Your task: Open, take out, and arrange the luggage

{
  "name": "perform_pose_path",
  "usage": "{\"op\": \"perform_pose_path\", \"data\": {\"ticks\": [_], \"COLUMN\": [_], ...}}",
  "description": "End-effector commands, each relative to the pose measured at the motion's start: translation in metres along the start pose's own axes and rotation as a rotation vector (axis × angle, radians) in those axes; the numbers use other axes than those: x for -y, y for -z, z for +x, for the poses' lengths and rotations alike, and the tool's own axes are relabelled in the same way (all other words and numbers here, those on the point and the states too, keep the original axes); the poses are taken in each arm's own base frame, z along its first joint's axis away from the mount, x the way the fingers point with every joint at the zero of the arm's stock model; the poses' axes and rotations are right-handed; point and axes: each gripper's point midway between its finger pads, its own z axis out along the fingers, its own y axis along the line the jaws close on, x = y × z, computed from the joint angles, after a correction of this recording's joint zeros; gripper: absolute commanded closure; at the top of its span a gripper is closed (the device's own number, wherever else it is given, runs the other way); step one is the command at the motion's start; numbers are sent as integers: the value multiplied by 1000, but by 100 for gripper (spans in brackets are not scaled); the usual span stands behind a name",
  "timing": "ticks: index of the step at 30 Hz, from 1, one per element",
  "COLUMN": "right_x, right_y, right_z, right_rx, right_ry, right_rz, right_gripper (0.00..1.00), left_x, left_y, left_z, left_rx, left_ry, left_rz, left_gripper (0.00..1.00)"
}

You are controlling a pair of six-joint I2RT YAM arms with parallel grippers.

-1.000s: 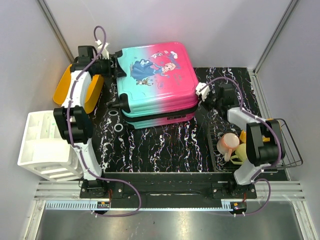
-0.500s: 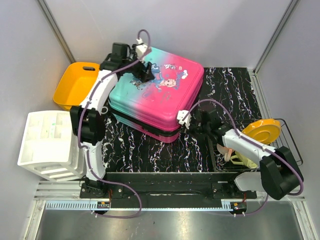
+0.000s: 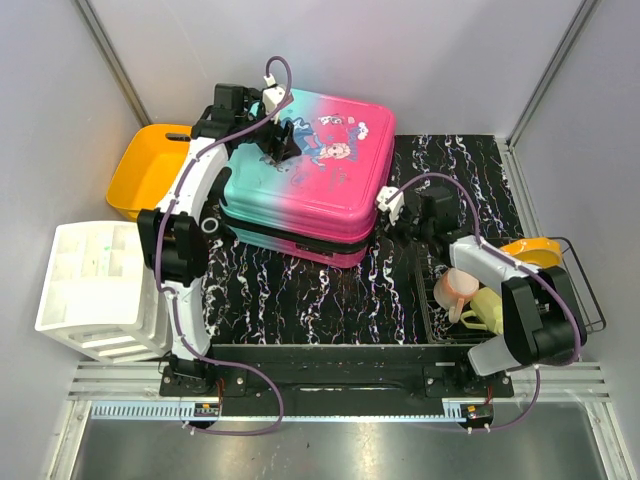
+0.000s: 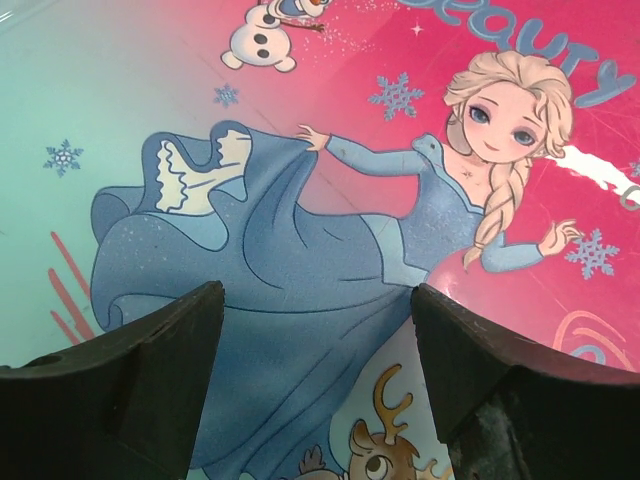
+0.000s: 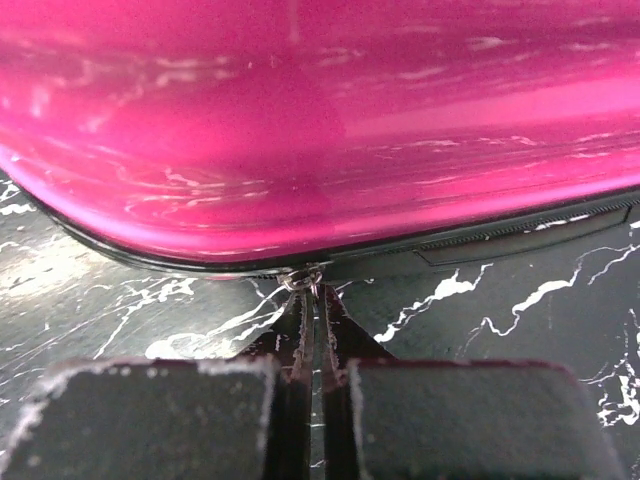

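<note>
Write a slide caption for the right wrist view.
Right gripper shut on the zipper pull at the seam of the luggage.

The only legible word is "BEAUTY", in blue capitals on the pink half of the luggage (image 4: 330, 190) lid, arching over the printed princess (letter tops cropped).

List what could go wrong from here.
1. Right gripper pinches only the thin zipper pull; it could slip out under a tug.
2. Left gripper is open over the luggage, gripping nothing, so it might slide or twist as the zip is dragged.
3. The right arm works close to the wire rack; a wide sweep may knock it.
</note>
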Motion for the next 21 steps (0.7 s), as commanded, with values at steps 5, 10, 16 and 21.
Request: {"op": "perform_pose_path", "data": {"ticks": [5,10,16,21], "right_x": [115,149,179,223], "right_y": [13,6,-13,-17], "right_z": [-72,-80,-81,-86], "right_rx": [182,208,219,228], "right_ry": [146,148,151,145], "right_rz": [314,340,380,474], "right_gripper": [100,100,100,100], "left_x": [16,8,4,4], "left_y": [-4,-6,-7,-6], "left_z": [176,177,178,179], "left_rx": [-504,-514,-520,-526], "left_ry": [256,213,202,199], "left_rz": [62,65,71,79], "left_gripper": [21,21,21,21]}}
